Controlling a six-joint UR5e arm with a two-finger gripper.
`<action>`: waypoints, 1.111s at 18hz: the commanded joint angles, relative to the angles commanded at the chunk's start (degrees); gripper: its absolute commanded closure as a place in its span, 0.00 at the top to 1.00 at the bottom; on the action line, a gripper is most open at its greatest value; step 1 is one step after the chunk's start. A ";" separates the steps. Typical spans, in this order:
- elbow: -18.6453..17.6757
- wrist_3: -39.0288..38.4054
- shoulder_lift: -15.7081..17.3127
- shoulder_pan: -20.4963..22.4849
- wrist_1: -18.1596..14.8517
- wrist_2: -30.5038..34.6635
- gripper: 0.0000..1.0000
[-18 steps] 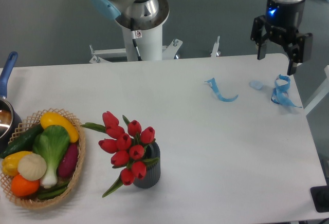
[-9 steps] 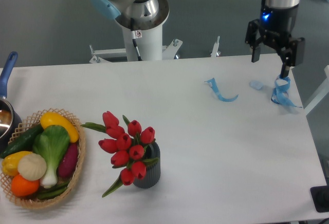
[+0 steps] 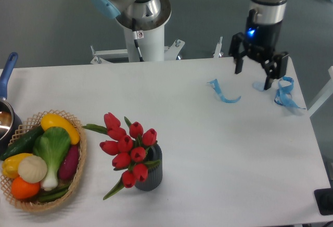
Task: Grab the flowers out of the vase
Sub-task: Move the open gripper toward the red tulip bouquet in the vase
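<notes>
Pot [image 3: 5,113] with a blue handle sits at the far left edge of the table [image 3: 208,149], partly cut off by the frame; just beside it, at the near left, a wicker basket [image 3: 78,175] holds vegetables: a yellow pepper, a dark cucumber, a leafy green with a white stalk, a purple piece, a pale round one and an orange one. Right of the basket, toward the front of the table, stands the vase [image 3: 151,174], dark grey and ribbed, upright; the flowers [image 3: 126,148] are in it, red tulip heads bunched above and to the left of its mouth, one green leaf reaching left toward the basket and another drooping down past the vase's left side. Behind, at the table's far edge, rises the arm's white base [image 3: 141,26]. Further right, on the far part of the table, lies a curled blue strip [image 3: 223,92]; right of it a small pale blue scrap [image 3: 259,86]; at the right edge a tangled blue ribbon [image 3: 284,92]. The gripper [image 3: 254,77] hangs over that far right area, well apart from the vase, its two dark fingers [image 3: 239,63] spread wide with nothing between them; a blue light glows on its body.
</notes>
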 joint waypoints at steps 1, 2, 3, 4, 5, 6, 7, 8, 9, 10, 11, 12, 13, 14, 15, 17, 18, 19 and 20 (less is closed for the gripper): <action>-0.44 -2.73 -0.17 -0.53 0.00 -2.63 1.00; -0.88 -4.49 -0.70 -0.79 0.09 -4.84 1.00; -1.05 -5.21 -0.88 -0.88 0.26 -5.99 1.00; -1.58 -5.56 -0.88 -0.97 0.52 -6.26 1.00; -2.63 -5.48 -0.79 -1.14 1.40 -6.61 1.00; -3.86 -5.48 -0.88 -1.84 3.84 -7.31 1.00; -5.43 -5.74 -0.79 -2.28 6.56 -8.54 1.00; -6.58 -6.44 -0.79 -2.38 8.59 -9.68 1.00; -6.77 -8.10 -0.97 -2.55 9.31 -11.08 1.00; -6.77 -9.51 -1.58 -3.42 9.58 -13.19 1.00; -6.77 -10.04 -2.37 -4.30 9.58 -15.56 1.00; -6.77 -10.22 -2.55 -4.48 9.58 -17.50 1.00; -6.77 -10.31 -2.64 -4.66 9.58 -19.17 1.00; -6.86 -10.31 -2.98 -4.75 9.58 -20.58 1.00; -6.86 -10.31 -3.25 -5.18 9.58 -21.81 1.00; -6.86 -10.31 -3.51 -6.59 9.67 -23.49 1.00; -6.86 -10.31 -4.12 -7.12 9.67 -23.75 1.00; -6.77 -10.31 -4.48 -7.56 9.93 -24.36 1.00; -6.68 -10.31 -4.57 -8.00 10.37 -25.33 1.00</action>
